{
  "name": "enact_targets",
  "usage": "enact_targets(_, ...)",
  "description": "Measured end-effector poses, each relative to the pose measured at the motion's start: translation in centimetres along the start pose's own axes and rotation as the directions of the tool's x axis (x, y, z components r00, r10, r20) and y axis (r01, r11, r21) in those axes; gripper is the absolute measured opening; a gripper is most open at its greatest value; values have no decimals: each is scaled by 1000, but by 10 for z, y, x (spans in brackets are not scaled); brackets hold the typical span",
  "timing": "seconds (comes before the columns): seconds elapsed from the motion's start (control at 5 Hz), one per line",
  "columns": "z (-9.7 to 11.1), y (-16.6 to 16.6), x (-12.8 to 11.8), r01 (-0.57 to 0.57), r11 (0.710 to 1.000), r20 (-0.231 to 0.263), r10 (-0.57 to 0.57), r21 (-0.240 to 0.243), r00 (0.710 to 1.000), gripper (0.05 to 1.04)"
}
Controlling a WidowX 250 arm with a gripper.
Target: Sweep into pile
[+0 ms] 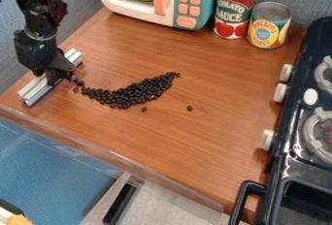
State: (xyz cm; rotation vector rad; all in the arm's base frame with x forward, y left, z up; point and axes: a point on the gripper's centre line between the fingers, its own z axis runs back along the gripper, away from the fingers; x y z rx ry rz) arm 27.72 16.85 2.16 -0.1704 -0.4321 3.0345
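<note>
The black hand (57, 76) hangs down at the left side of the wooden desk (214, 136), right over the middle of a silvery metal bar (36, 92). Its dark shape hides that stretch of the bar, with one end showing toward the back of the desk and the other toward the front edge. Whether the hand is apart, together or clamped on the bar cannot be told.

The black beans (133, 93) lie on the desk to the right of the bar. They form a long curved band, thickest near its middle and thinning toward the hand, where a few beans sit just beside it. One loose bean (144, 109) lies just in front of the band, and another (189, 108) sits apart, farther right.

A toy microwave (185, 1) stands at the back, beside two upright cans, one red (234, 10) and one yellow (268, 25). A dark toy stove (295, 117) runs along the right.
</note>
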Motion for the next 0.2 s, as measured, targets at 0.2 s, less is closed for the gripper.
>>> enact_targets(0.2, 2, 12, -2, -38, 999, 7, 38, 30, 999, 331)
